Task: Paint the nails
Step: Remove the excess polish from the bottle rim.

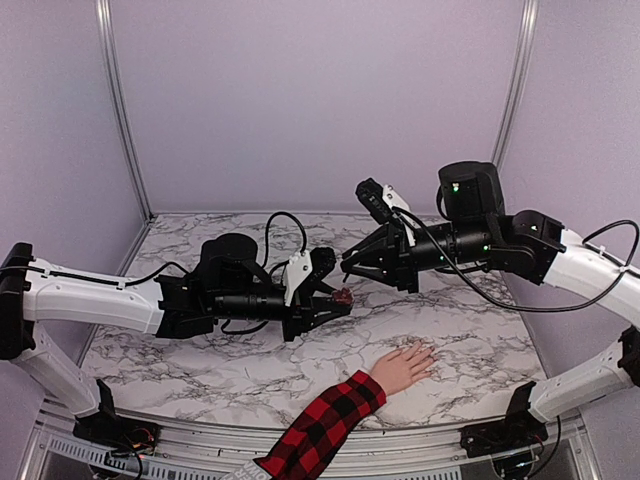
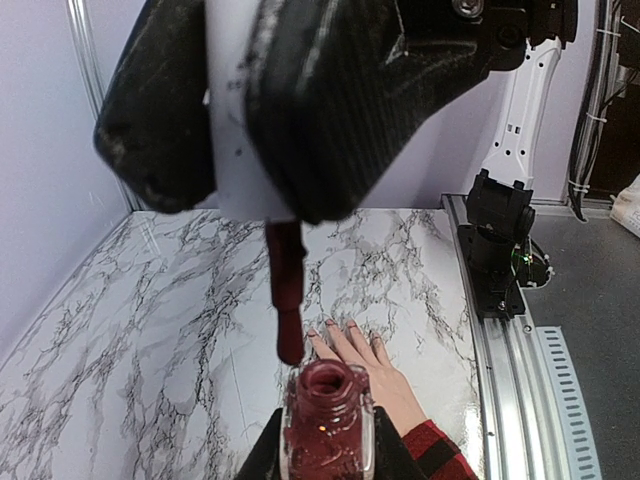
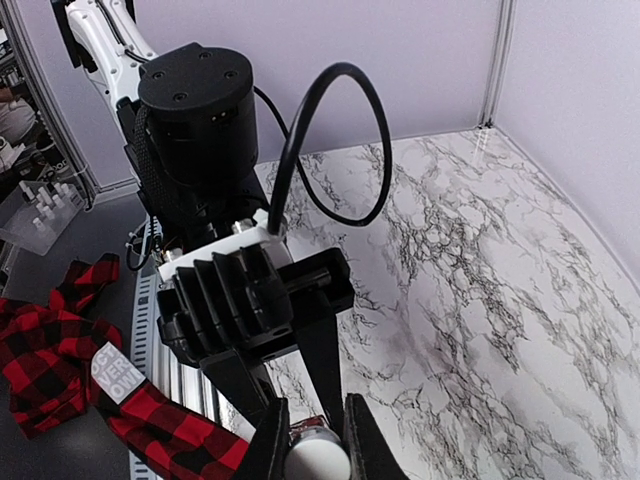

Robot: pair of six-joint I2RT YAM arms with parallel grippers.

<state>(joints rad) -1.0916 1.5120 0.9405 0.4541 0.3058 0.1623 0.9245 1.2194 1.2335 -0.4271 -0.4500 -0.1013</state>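
Observation:
The pale hand (image 1: 405,366) with a red-and-black plaid sleeve (image 1: 322,424) lies palm down near the table's front edge. Its tiny nails (image 2: 351,326) show in the left wrist view, some with faint reddish edges. My left gripper (image 1: 335,300) is shut on the open dark-red polish bottle (image 2: 327,415), held above the table behind the hand. My right gripper (image 1: 349,264) is shut on the white cap (image 3: 317,462). The cap's dark-red brush (image 2: 288,305) hangs just above the bottle's mouth, slightly to its left.
The right arm's base (image 2: 495,250) and a metal rail (image 2: 512,380) run along the table's near edge. More plaid cloth (image 3: 40,340) lies off the table. Lilac walls close in the back and both sides.

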